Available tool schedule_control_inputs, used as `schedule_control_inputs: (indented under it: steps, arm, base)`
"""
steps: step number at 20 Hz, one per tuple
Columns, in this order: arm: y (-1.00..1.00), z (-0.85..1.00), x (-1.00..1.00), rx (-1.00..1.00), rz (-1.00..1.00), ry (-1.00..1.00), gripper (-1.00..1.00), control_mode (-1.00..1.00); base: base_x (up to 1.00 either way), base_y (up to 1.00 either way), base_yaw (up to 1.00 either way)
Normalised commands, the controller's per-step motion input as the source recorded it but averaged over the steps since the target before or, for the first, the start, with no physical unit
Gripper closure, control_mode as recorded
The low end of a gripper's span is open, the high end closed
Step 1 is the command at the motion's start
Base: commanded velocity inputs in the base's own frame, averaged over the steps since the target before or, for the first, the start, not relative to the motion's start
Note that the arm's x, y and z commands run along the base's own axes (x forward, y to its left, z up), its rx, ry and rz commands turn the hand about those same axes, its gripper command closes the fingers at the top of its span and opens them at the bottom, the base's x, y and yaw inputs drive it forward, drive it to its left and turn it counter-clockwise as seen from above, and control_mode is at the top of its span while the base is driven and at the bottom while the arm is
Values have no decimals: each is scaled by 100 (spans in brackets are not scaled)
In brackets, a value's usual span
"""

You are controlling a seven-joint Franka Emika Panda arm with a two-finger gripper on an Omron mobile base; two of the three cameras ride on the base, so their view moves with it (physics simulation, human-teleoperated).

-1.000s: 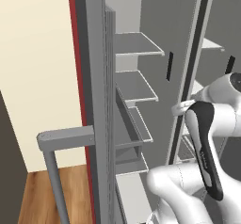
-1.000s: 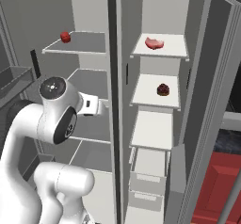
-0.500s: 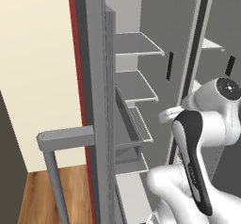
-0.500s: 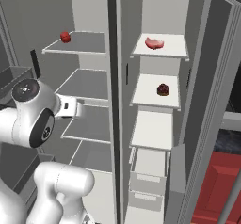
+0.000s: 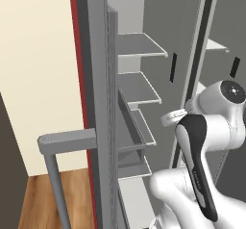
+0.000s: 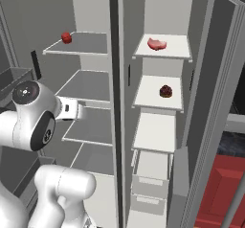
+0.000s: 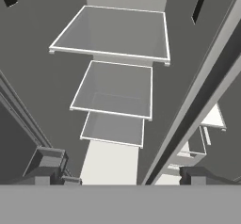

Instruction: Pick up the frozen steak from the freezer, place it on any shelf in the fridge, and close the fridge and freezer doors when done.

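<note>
the gripper (image 7: pixel 117 178) sat low in front of the fridge (image 6: pixel 28 40), fingers spread wide with nothing between them. the risk was the divider (image 6: pixel 114 54) between compartments: swinging straight across toward the freezer (image 6: pixel 201 35) could have clipped it or a shelf (image 7: pixel 113 32) edge. the steak (image 6: pixel 156 43) lay on the top freezer shelf, well apart from the gripper, higher and across the divider, above a dark lump (image 6: pixel 165 90).
</note>
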Motion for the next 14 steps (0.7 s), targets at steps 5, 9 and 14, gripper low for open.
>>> schedule_control_inputs:
  steps: [5,9,14]
  arm:
    - [-1,0,0,0,0,0,-100,100]
    - [0,0,0,0,0,0,-100,100]
    - [0,0,0,0,0,0,-100,100]
  base:
    - [0,-4,0]
    - [0,-49,0]
    - [1,-56,0]
